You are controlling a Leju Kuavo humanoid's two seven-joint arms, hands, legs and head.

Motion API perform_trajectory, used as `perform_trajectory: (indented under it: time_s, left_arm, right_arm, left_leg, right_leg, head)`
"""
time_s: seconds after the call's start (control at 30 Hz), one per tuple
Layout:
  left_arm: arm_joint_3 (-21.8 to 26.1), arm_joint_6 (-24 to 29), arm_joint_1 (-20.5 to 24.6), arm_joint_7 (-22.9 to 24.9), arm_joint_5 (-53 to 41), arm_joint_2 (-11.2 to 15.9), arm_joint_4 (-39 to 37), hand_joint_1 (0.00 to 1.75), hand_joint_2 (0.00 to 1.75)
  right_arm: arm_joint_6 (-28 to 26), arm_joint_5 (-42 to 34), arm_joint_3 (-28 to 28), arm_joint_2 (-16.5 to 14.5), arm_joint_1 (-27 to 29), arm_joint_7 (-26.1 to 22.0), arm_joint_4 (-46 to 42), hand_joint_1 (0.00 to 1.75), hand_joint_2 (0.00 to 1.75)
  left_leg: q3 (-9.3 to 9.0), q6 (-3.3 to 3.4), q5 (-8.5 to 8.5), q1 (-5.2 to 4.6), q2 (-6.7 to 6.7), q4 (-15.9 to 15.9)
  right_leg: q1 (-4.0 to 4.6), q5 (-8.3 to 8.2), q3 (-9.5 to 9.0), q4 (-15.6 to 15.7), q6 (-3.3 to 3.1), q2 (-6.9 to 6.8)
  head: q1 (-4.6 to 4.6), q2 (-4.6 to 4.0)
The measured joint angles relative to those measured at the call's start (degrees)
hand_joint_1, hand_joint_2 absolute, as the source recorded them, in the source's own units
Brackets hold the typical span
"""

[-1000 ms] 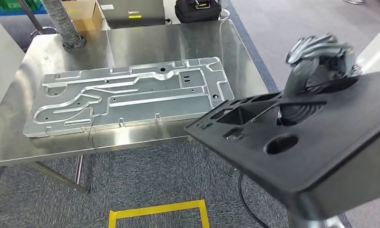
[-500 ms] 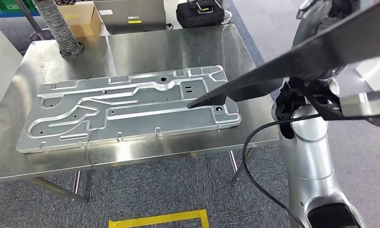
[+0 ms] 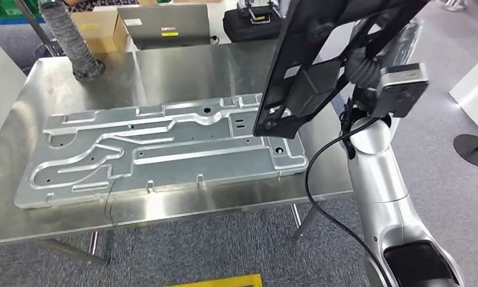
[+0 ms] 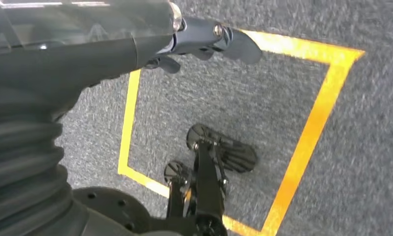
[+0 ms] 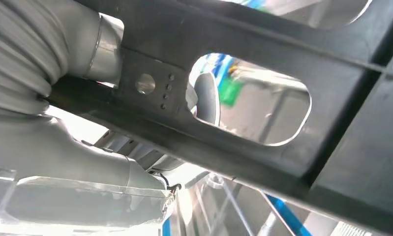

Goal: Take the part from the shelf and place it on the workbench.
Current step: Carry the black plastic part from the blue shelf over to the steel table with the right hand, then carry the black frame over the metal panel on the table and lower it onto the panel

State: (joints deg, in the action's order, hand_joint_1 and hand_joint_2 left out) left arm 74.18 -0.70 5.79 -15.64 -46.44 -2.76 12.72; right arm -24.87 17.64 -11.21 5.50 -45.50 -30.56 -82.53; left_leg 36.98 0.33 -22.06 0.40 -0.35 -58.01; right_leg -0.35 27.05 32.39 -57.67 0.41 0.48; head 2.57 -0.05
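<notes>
The black moulded part [image 3: 320,54] stands tilted nearly upright above the right end of the steel workbench [image 3: 182,66]. Its lower corner hangs just over a large machined aluminium plate [image 3: 158,149] lying on the bench. My right hand [image 3: 363,67] grips the part from behind and is mostly hidden by it. In the right wrist view the part [image 5: 283,73] crosses close in front, with an oval cut-out, beside my right hand [image 5: 37,54]. My left hand [image 4: 209,39] hangs over the carpet with its fingers stretched out and nothing in them.
At the bench's far edge stand a corrugated hose [image 3: 69,36], a cardboard box [image 3: 99,27], a grey laptop [image 3: 164,27] and a black bag [image 3: 251,21]. Yellow floor tape [image 4: 302,142] marks a square on the carpet. A round stand base [image 3: 472,149] sits at right.
The black part has turned from being held tilted in the air at the right to nearly upright over the bench's right end. The camera has shifted slightly as well.
</notes>
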Motion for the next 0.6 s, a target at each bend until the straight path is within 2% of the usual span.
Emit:
perform_trajectory:
  time_s: [0.07, 0.1, 0.17, 0.2, 0.23, 0.27, 0.33, 0.37, 0.4, 0.47, 0.53, 0.6]
  left_arm:
    - [0.00, -0.01, 0.02, -0.15, 0.00, 0.01, 0.00, 0.00, 1.75]
    - [0.00, -0.03, 0.11, -0.18, -0.02, 0.01, 0.00, 0.00, 1.75]
    - [0.00, -0.08, 0.27, -0.28, -0.09, 0.01, 0.00, 0.00, 1.75]
    - [0.00, -0.11, 0.30, -0.34, -0.16, 0.01, 0.00, 0.00, 1.75]
    - [0.00, -0.14, 0.30, -0.40, -0.24, 0.01, 0.00, 0.00, 1.75]
    - [0.00, -0.19, 0.31, -0.49, -0.32, 0.01, 0.00, 0.00, 1.75]
    - [0.00, -0.34, 0.32, -0.64, -0.47, 0.01, 0.00, 0.00, 1.75]
    - [-0.01, -0.40, 0.37, -0.73, -0.55, 0.01, 0.00, 0.00, 1.75]
    - [-0.01, -0.45, 0.41, -0.79, -0.61, 0.01, 0.00, 0.00, 1.75]
    - [-0.02, -0.46, 0.47, -0.87, -0.68, 0.00, 0.00, 0.00, 1.75]
    - [-0.02, -0.43, 0.46, -1.02, -0.69, -0.01, 0.00, 0.00, 1.75]
    - [-0.02, -0.38, 0.49, -1.28, -0.74, -0.01, 0.00, 0.00, 1.75]
  right_arm:
    - [-2.01, 5.10, -0.04, 0.34, -1.34, 0.98, 3.05, 1.75, 1.75]
    - [-3.12, 8.09, -0.11, 0.49, -2.39, 1.78, 4.84, 1.75, 1.75]
    - [-5.94, 15.08, -0.52, 0.72, -4.77, 3.89, 9.07, 1.75, 1.75]
    - [-7.64, 19.15, -0.88, 0.85, -5.88, 5.21, 11.38, 1.75, 1.75]
    - [-9.18, 23.14, -1.37, 0.93, -6.98, 6.52, 13.67, 1.75, 1.75]
    - [-10.62, 27.68, -1.98, 1.01, -8.17, 8.12, 15.95, 1.75, 1.75]
    - [-12.80, 36.85, -3.43, 1.02, -11.16, 11.47, 20.47, 1.75, 1.75]
    - [-13.53, 41.23, -4.22, 0.97, -12.76, 13.25, 22.68, 1.75, 1.75]
    - [-14.02, 44.97, -4.98, 0.87, -14.23, 14.79, 24.70, 1.75, 1.75]
    - [-14.44, 51.47, -6.39, 0.48, -16.72, 17.44, 28.47, 1.75, 1.75]
    - [-14.54, 57.95, -7.96, -0.20, -19.17, 19.84, 32.52, 1.75, 1.75]
    - [-14.56, 63.54, -9.69, -1.55, -21.65, 21.98, 36.94, 1.75, 1.75]
  left_leg:
    - [-0.32, 0.52, 0.06, 0.15, -0.03, 0.43]
    - [-0.51, 0.79, 0.03, 0.24, -0.02, 0.60]
    - [-0.69, 1.24, -0.27, 0.12, -0.02, 0.57]
    - [-0.77, 1.35, -0.42, 0.08, -0.03, 0.50]
    - [-0.87, 1.40, -0.60, 0.06, -0.06, 0.40]
    - [-0.98, 1.35, -0.81, 0.05, -0.10, 0.22]
    - [-1.18, 1.08, -1.39, 0.05, -0.17, -0.32]
    - [-1.14, 0.86, -1.67, -0.05, -0.21, -0.66]
    - [-1.05, 0.63, -1.85, -0.11, -0.24, -0.86]
    - [-0.94, 0.14, -1.96, -0.20, -0.29, -0.93]
    - [-1.03, -0.46, -2.20, -0.22, -0.26, -0.95]
    - [0.08, -1.17, -3.98, -0.15, -0.15, -3.65]
  right_leg:
    - [-0.14, 1.12, 0.54, -1.45, 0.57, -0.10]
    - [-0.23, 2.33, 1.68, -3.78, 0.78, -0.14]
    - [-0.35, 5.23, 5.76, -11.32, 1.11, -0.21]
    - [-0.39, 6.00, 7.85, -14.66, 1.25, -0.21]
    - [-0.44, 5.76, 9.18, -16.30, 1.34, -0.21]
    - [-0.47, 4.33, 9.41, -15.60, 1.36, -0.22]
    - [-0.51, -0.24, 7.10, -8.83, 1.15, -0.24]
    - [-0.39, -1.85, 5.67, -5.21, 0.97, -0.25]
    - [-0.26, -2.69, 4.69, -2.80, 0.74, -0.23]
    - [0.05, -2.63, 4.21, -1.54, 0.29, -0.18]
    - [-0.18, -2.78, 4.01, -1.21, -0.33, -0.16]
    - [-0.49, -2.95, 3.59, -0.71, -1.06, -0.18]
  head:
    - [-0.01, -0.01]
    - [-0.01, -0.01]
    - [-0.02, -0.01]
    - [-0.02, -0.01]
    - [-0.02, -0.01]
    - [-0.02, -0.01]
    - [-0.02, -0.01]
    - [-0.02, -0.01]
    - [-0.02, -0.01]
    - [-0.01, -0.01]
    - [-0.01, -0.01]
    - [0.00, -0.01]
